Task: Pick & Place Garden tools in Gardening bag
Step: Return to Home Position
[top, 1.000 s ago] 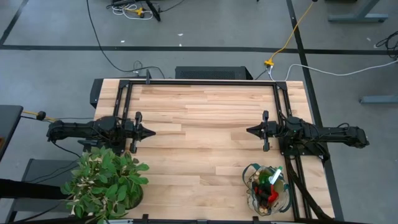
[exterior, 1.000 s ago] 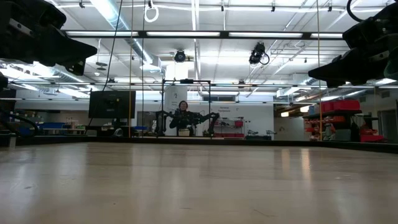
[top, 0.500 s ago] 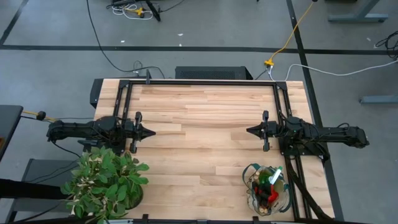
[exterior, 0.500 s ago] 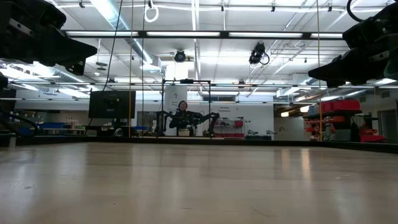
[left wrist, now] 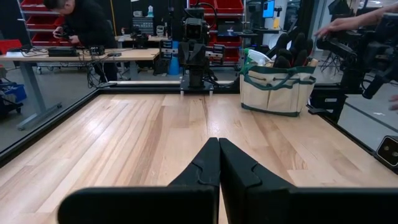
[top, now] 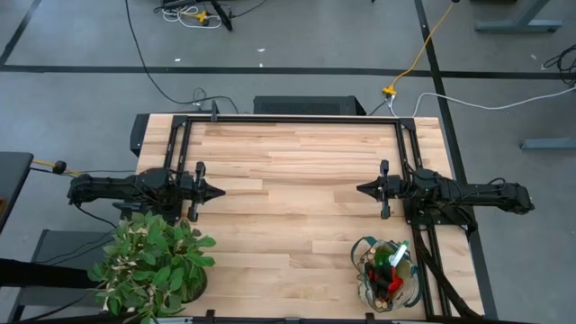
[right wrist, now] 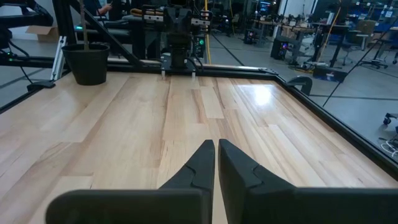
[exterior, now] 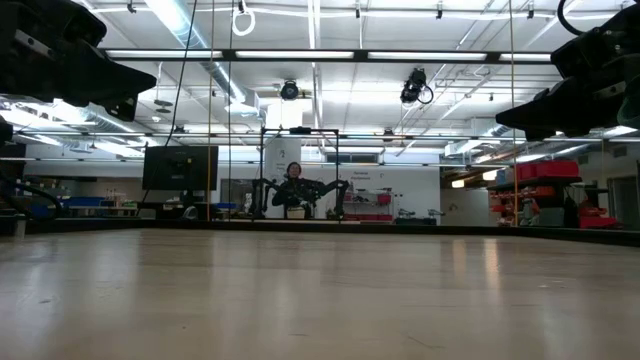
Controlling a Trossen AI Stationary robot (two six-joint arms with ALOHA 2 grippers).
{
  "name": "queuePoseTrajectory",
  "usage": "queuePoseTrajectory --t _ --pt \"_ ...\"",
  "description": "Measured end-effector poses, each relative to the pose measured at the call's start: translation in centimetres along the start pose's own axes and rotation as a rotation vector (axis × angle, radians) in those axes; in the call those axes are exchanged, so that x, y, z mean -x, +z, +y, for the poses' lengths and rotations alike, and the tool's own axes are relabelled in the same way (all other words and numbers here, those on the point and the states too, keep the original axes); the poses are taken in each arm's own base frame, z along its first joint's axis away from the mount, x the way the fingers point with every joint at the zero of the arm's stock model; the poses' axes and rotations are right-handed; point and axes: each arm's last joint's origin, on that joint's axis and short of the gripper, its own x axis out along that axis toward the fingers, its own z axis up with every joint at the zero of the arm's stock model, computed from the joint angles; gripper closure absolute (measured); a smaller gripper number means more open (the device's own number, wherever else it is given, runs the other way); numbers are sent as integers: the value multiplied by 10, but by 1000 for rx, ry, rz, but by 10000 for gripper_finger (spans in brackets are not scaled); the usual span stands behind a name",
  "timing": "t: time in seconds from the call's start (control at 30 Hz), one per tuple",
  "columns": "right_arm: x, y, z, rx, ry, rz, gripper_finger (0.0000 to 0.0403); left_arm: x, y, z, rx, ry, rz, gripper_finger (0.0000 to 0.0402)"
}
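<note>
The round beige gardening bag [top: 387, 274] with dark green trim stands on its base at the table's near right corner; it also shows in the left wrist view [left wrist: 277, 89]. Garden tools stick out of its top: a green-and-white item [top: 398, 255], something red [top: 389, 281] and dark handles [left wrist: 291, 53]. My left gripper [top: 220, 190] hovers shut at the table's left side, pointing level toward the middle. My right gripper [top: 360, 188] hovers shut at the right side, facing it. Both hold nothing.
A leafy potted plant [top: 151, 264] stands at the near left corner, its dark pot [right wrist: 87, 63] in the right wrist view. A black frame [top: 292, 119] runs along the table's far and side edges. Bare wood lies between the grippers. A person's hand [left wrist: 333, 26] shows beyond the bag.
</note>
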Motion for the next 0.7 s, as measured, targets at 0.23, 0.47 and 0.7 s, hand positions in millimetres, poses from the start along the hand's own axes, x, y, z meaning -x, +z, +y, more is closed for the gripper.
queuePoseTrajectory --t 0.23,0.47,0.7 --pt "1 1 0 0 -3 -16 378 0 0 0 0 0 0 399" --pt "7 8 -1 0 -8 -105 378 0 0 0 0 0 0 399" --pt "10 12 -1 0 -14 -156 378 0 0 0 0 0 0 399"
